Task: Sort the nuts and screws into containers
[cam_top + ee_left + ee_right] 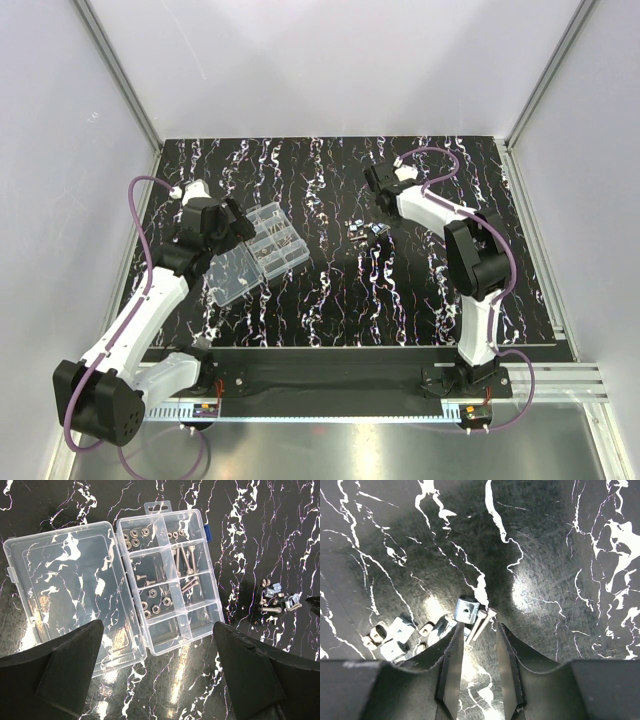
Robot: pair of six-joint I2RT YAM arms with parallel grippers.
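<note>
Box [214,580] was set left on desk [400,300], lid [65,590] folded open; screws [182,560], nuts [135,535] held inside. Loose heap [277,600] mid-desk. Left tool [157,624] released above box; right tool [479,626] parted over heap, nothing grasped.

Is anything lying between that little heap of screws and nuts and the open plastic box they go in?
Nothing visible: only bare tabletop separates the heap from the box, whose lid lies open on the far side.

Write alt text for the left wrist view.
Open clear organiser box on a black marbled table, screws and nuts in its compartments, lid flat at left. Loose hardware lies right of it; the left gripper is open.
</note>
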